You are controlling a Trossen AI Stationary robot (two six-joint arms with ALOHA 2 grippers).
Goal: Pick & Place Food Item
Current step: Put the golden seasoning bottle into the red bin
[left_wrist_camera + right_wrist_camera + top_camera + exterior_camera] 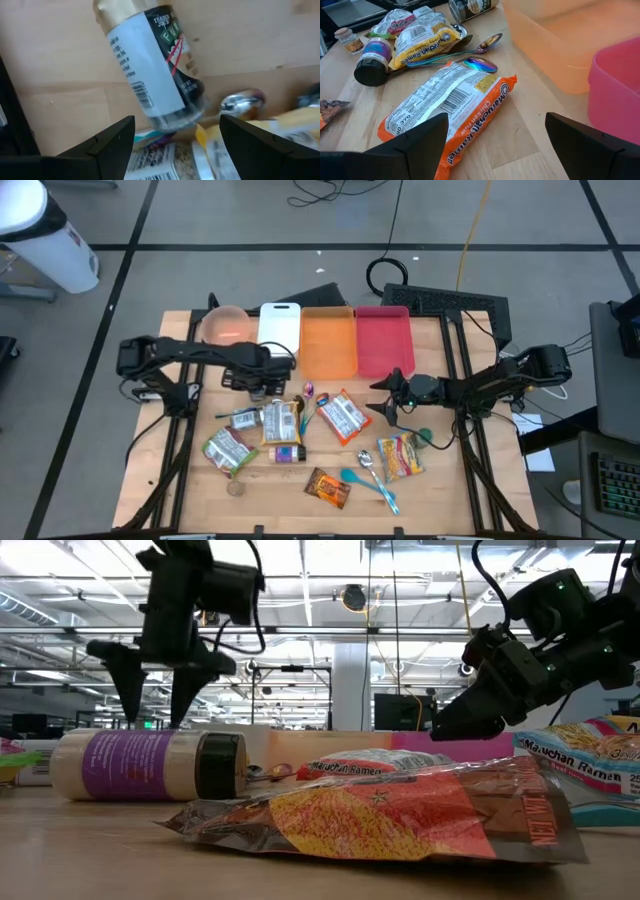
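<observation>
Since the orange tray [329, 342] and red tray [383, 340] look bare, I judge nothing placed yet. My left gripper [262, 387] hangs partly open and empty over the seasoning jar [150, 65]; my right gripper [388, 412], also open and empty, waits near the ramen packet [447, 107] on the table.

2 black arms of jointed tubular links, black cables looped along them. Each ends in a gripper with 2 dark, wedge-shaped, pointed fingers: left gripper [262, 386], right gripper [383, 387]. Small green lights show on the right arm's housing.
</observation>
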